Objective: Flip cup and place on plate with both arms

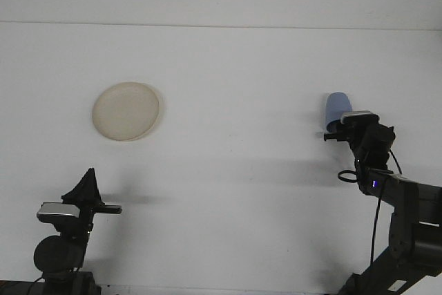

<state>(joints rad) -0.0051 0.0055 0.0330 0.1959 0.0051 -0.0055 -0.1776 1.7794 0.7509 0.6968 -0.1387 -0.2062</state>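
Note:
The blue cup (338, 105) lies on its side at the right of the white table, its closed end pointing away from me. My right gripper (347, 126) is closed and right up against the cup's near, open end, hiding its lower part. The jaws do not grip the cup. The round beige plate (126, 111) lies flat at the left of the table, far from the cup. My left gripper (89, 174) points upward near the front left edge, shut and empty, well in front of the plate.
A wide stretch of white tabletop (235, 143) separates plate and cup. The table's far edge (221, 25) meets a white wall. The right arm's cable (376, 198) hangs beside its wrist.

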